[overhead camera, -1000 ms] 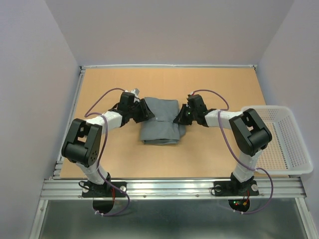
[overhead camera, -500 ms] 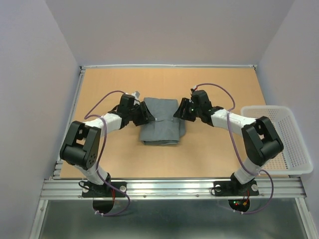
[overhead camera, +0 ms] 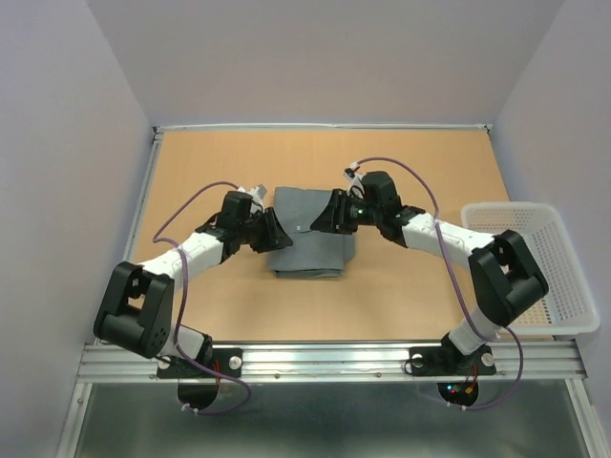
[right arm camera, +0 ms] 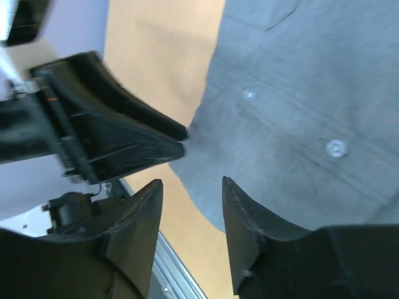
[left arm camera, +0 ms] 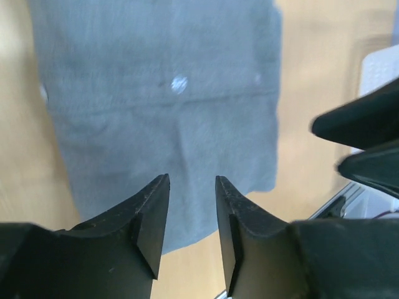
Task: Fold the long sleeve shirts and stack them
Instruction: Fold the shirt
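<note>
The long sleeve shirt (overhead camera: 310, 239) is a medium-grey button-up, folded into a compact rectangle in the middle of the table. Its pale buttons show in the left wrist view (left arm camera: 179, 83) and the right wrist view (right arm camera: 335, 148). My left gripper (overhead camera: 275, 232) hovers at the shirt's left edge, open and empty (left arm camera: 192, 187). My right gripper (overhead camera: 325, 214) is over the shirt's upper right part, open and empty (right arm camera: 192, 187). Each gripper sees the other's black fingers across the shirt.
A white mesh basket (overhead camera: 558, 277) stands at the table's right edge. The tan tabletop (overhead camera: 410, 286) is bounded by a raised rim at the back and sides and a metal rail at the front.
My left gripper has shifted slightly toward the table's front, still at the shirt's left edge. My right gripper has moved left and up onto the shirt's upper right part. The shirt has stayed folded in place.
</note>
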Robot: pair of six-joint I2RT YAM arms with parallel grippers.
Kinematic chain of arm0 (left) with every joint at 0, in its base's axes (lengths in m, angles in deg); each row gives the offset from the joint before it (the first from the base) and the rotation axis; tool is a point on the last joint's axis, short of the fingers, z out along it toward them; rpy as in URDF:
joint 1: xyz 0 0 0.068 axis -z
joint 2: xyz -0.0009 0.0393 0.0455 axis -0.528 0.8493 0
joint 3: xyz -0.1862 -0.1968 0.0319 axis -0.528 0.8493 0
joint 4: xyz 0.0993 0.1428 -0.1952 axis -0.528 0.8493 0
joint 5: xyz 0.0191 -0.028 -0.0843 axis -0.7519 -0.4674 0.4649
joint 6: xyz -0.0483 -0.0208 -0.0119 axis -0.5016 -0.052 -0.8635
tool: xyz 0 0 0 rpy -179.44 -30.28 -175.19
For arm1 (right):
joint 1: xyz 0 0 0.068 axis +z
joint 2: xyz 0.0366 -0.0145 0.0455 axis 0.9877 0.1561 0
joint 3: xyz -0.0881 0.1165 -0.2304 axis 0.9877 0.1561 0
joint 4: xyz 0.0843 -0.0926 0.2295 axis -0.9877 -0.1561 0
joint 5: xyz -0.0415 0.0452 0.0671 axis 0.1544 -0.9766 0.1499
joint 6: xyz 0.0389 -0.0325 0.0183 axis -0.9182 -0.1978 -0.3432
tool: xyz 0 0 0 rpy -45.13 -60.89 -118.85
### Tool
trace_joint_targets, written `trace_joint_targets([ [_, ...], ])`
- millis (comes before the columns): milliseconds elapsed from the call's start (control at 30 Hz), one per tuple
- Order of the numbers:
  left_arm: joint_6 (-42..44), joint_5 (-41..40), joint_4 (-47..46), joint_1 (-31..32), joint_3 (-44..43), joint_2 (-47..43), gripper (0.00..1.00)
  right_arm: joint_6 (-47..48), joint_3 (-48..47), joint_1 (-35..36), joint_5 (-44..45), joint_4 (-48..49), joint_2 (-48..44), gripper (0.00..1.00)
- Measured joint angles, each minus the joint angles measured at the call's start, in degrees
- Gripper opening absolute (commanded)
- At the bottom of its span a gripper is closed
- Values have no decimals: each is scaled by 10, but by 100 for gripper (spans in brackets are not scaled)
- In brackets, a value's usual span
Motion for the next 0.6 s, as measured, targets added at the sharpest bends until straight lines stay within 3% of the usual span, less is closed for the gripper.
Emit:
trace_joint_targets([
  [133,2,22,3,0,29,38,25,-28,59,6,-33,78,26,36],
  [333,1,33,-10,-1,73,69,24,-51,157,1,-49,152,96,27],
  [600,-3,61,-40,-35,100,70,27,-39,193,-33,-72,188,93,26],
])
